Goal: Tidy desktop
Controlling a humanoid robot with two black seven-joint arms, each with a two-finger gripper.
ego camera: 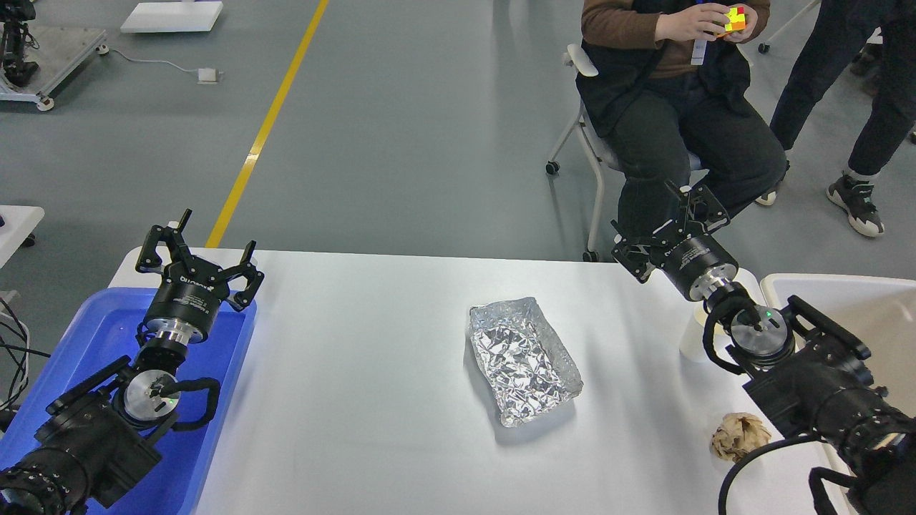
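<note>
The white desktop (372, 415) holds a crumpled silver foil tray (522, 357) near its middle. A brown crumpled paper ball (739, 436) lies near the front right, beside my right arm. A white cup (690, 340) stands at the right, partly hidden behind my right wrist. My left gripper (204, 243) is open and empty above the far end of the blue tray (93, 336). My right gripper (667, 227) is open and empty over the desktop's far right edge, beyond the cup.
A cream-white bin (859, 307) stands at the right edge, next to my right arm. A seated person (680, 121) with a colour cube sits just beyond the table's far right corner. Another person (859, 107) stands further right.
</note>
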